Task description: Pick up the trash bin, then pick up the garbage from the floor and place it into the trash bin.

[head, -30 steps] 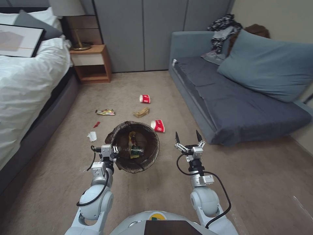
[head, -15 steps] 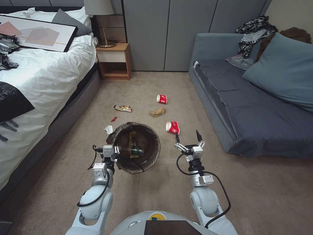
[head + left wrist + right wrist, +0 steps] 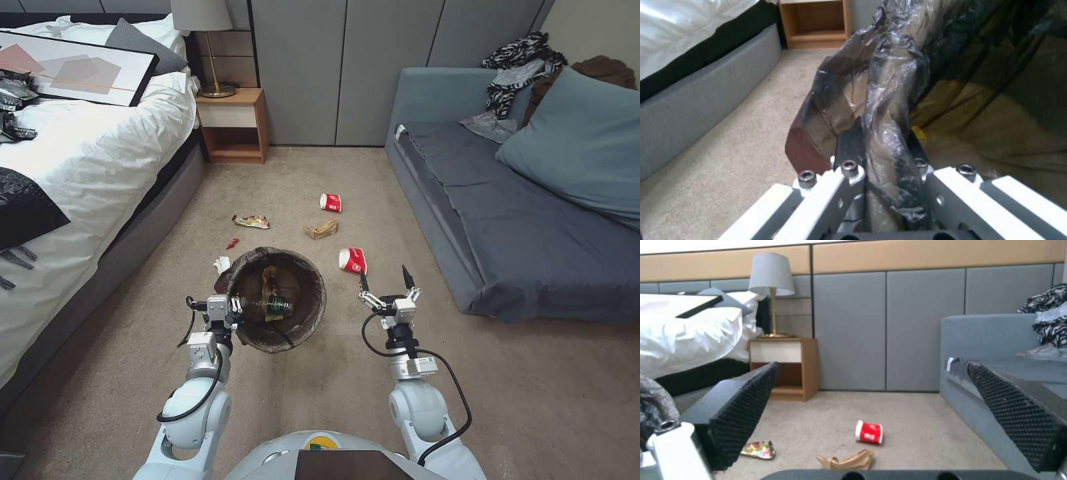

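The bed (image 3: 80, 153) fills the robot's left side and the sofa (image 3: 507, 220) its right, with carpet between them and a nightstand (image 3: 233, 127) against the far wall.

The trash bin (image 3: 263, 337) hangs off the floor in front of the robot, left of centre, its dark liner open toward the head camera. The left gripper (image 3: 230, 308) is at the bin's near-left rim; in the left wrist view its fingers (image 3: 849, 146) are closed together on the rim and the bunched liner (image 3: 889, 110). Inside the bin lie one bottle with a green label (image 3: 277, 307) and one yellow wrapper (image 3: 270, 280).

The right gripper (image 3: 385, 281) hovers empty to the right of the bin, its two dark fingers (image 3: 733, 413) spread wide apart and touching nothing.

On the carpet beyond the grippers there are two red-and-white paper cups: the near cup (image 3: 353, 260) lies on its side just ahead of the right gripper and right of the bin, and the far cup (image 3: 331, 202) lies farther toward the wall. One tan paper bag (image 3: 321, 229) sits between the two cups. One shiny snack wrapper (image 3: 251, 221) lies to the left of the bag, one small red scrap (image 3: 232, 243) nearer the bed, and one white tissue (image 3: 221, 265) just beside the bin's far-left rim.
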Controlling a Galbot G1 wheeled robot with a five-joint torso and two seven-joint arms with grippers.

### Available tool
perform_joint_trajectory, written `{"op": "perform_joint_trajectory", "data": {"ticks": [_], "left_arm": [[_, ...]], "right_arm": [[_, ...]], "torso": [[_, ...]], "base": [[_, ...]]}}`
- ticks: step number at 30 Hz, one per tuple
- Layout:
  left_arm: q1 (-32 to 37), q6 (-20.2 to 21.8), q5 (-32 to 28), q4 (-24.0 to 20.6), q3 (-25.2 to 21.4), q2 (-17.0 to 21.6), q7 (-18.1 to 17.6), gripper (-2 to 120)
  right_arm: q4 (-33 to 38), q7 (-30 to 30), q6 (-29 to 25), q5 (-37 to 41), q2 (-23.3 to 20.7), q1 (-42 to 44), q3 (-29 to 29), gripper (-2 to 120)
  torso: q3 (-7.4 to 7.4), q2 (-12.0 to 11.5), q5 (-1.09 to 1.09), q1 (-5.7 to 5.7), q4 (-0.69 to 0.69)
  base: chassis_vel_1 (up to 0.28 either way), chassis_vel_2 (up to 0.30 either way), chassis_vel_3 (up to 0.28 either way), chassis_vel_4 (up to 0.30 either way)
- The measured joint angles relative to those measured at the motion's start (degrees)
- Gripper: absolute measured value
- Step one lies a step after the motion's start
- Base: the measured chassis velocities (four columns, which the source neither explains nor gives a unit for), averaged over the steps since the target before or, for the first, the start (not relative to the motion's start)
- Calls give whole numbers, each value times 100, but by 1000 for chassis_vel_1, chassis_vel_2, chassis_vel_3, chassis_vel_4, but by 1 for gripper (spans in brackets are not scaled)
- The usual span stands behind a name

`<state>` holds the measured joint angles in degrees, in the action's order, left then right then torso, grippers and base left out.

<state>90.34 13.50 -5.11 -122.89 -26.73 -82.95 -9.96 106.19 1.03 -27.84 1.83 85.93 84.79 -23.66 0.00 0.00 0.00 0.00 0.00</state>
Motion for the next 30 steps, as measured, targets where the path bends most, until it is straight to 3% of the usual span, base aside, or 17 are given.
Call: {"op": "perform_joint_trajectory", "data": {"ticks": [8, 23, 30], "left_arm": [[-5, 3, -3, 2, -3, 0, -1, 3], [12, 0, -3, 15, 1, 5, 0, 3], [20, 15, -4, -19, 10, 8, -9, 3]], "right_arm": [[-16, 3, -4, -1, 2, -3, -4, 100], [-49, -49, -116, -35, -12, -5, 44, 100], [-45, -140, -186, -70, -36, -48, 59, 100]], "torso": [[0, 0, 0, 0, 0], [2, -1, -1, 2, -2], [0, 0, 0, 0, -1]], "base": [[-84, 92, 89, -90], [-216, 205, 220, -212], [8, 5, -4, 2]]}}
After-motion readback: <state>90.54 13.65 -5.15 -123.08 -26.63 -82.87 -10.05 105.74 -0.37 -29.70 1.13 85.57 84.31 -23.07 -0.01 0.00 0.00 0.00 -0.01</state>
